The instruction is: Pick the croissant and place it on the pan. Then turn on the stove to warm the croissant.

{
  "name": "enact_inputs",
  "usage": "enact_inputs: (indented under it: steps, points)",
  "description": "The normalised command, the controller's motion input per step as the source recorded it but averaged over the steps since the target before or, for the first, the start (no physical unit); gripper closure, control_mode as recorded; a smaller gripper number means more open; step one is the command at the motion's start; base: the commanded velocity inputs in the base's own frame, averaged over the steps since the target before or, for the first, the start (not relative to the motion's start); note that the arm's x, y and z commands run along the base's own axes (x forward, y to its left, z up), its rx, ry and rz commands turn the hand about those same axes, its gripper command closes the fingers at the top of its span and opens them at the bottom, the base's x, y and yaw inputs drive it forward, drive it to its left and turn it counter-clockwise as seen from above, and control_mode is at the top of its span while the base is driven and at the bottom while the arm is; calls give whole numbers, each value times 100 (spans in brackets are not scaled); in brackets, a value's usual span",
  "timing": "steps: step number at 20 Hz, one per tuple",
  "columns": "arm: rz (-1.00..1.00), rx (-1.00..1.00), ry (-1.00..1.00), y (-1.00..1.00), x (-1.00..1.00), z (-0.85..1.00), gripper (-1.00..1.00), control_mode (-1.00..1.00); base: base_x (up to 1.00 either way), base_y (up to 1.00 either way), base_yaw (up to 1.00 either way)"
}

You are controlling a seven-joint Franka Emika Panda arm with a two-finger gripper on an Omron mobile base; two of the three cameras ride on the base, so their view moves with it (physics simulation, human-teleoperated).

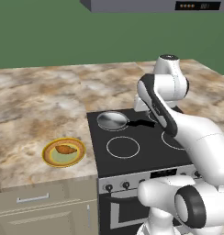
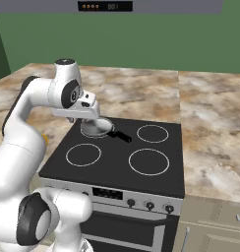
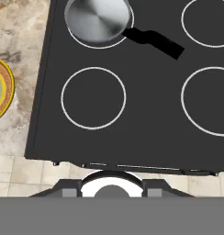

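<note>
Croissant (image 1: 65,149) lies on yellow-rimmed plate (image 1: 53,159), on counter (image 1: 36,110) left of stove (image 1: 146,151). Pan (image 1: 112,120) sits empty on rear-left burner. Gripper (image 2: 90,119) is open, nothing grasped, above stove. Jaws must be lowered over pastry middle.

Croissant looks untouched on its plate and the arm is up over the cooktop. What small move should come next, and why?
Probably swing the gripper left toward the yellow-rimmed plate and keep it open on the way. The croissant lies on that plate on the counter left of the stove, the pan on the back left burner holds nothing, and the open gripper carries nothing.
</note>
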Motion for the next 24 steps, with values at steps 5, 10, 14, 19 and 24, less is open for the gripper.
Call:
enact_inputs:
  steps: [5, 10, 14, 19, 24]
  points:
    - [2, 0, -2, 10, -3, -1, -100, -100, 0, 0, 0]
    - [7, 0, -3, 27, -9, -10, -100, -100, 0, 0, 0]
    - [10, 0, -2, 37, -6, -14, -100, -100, 0, 0, 0]
    - [13, 0, -7, 46, -2, -14, -100, -100, 0, 0, 0]
    - [15, 0, -6, 47, 0, -10, -100, -100, 0, 0, 0]
